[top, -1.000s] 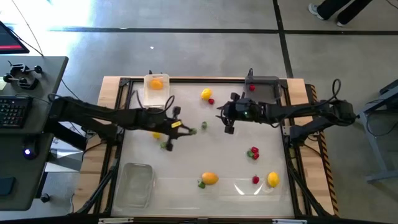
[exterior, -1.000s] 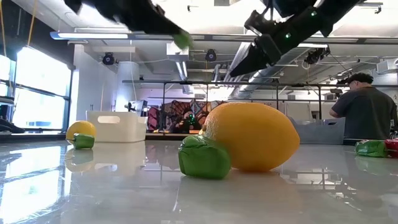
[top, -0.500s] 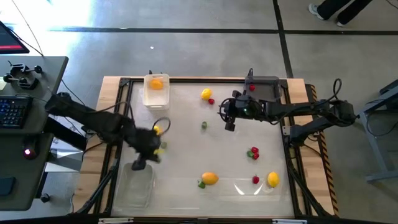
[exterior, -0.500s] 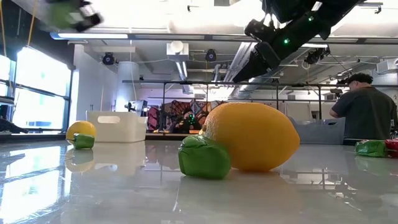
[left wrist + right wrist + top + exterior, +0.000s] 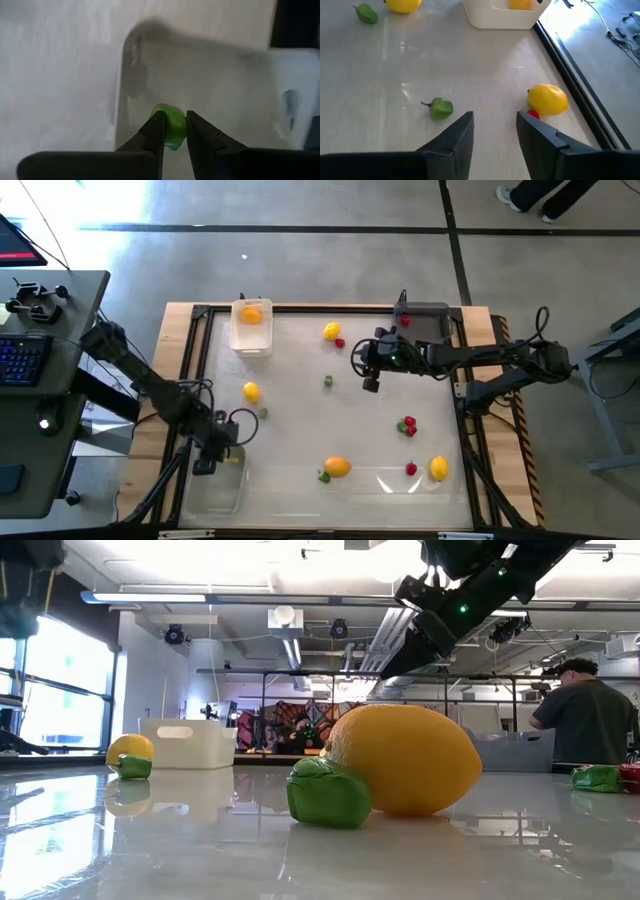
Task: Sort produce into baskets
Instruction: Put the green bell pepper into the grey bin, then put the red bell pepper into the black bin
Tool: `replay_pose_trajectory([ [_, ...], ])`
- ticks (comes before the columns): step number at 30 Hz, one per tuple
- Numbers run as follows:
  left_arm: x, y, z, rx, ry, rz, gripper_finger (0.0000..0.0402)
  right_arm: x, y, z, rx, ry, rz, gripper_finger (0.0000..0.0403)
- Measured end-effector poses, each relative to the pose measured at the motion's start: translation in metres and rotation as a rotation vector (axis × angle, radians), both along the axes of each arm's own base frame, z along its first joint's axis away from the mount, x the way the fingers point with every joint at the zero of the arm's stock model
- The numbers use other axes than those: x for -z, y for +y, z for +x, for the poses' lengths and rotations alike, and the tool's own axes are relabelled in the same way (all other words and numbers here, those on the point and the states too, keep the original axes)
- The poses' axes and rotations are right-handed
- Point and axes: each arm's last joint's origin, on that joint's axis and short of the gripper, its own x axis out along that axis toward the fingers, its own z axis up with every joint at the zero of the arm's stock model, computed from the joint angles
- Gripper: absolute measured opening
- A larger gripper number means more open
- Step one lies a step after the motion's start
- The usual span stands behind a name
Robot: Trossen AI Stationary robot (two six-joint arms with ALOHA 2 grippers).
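Note:
My left gripper [image 5: 205,465] is at the near left, over the clear tray [image 5: 215,485], and is shut on a small green piece [image 5: 171,125]. My right gripper [image 5: 369,378] is open and empty above the table's far middle; a green piece [image 5: 440,108] lies on the table ahead of it. The white tray [image 5: 251,332] at the far left holds an orange piece [image 5: 251,314]. The dark grey tray [image 5: 428,320] at the far right holds a red piece [image 5: 405,321]. Yellow, orange, red and green pieces lie scattered on the table. My left gripper pinches the green piece's two sides [image 5: 175,131] between its fingertips [image 5: 156,131]. The fingers point down from above toward the clear tray's floor [image 5: 210,85]. The piece is lifted clear above the tray.
A yellow piece [image 5: 251,391] and a green one [image 5: 263,414] lie left of centre. An orange piece [image 5: 338,467] with a green one [image 5: 323,476] lies near the front, beside red [image 5: 411,469] and yellow [image 5: 439,468]. A person [image 5: 585,720] stands beyond the table.
My left gripper has gone from the table's middle toward the near left corner, carrying the green piece, and now hangs over the clear tray. My right gripper has stayed about where it was, still open.

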Motion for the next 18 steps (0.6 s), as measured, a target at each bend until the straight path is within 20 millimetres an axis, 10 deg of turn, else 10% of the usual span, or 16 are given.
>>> replay_pose_trajectory([
  [18, 0.014, -0.007, -0.001, -0.071, 0.115, -0.013, 0.0121, 0.0, 0.005, 0.001, 0.023, -0.037, 0.052, 0.0139],
])
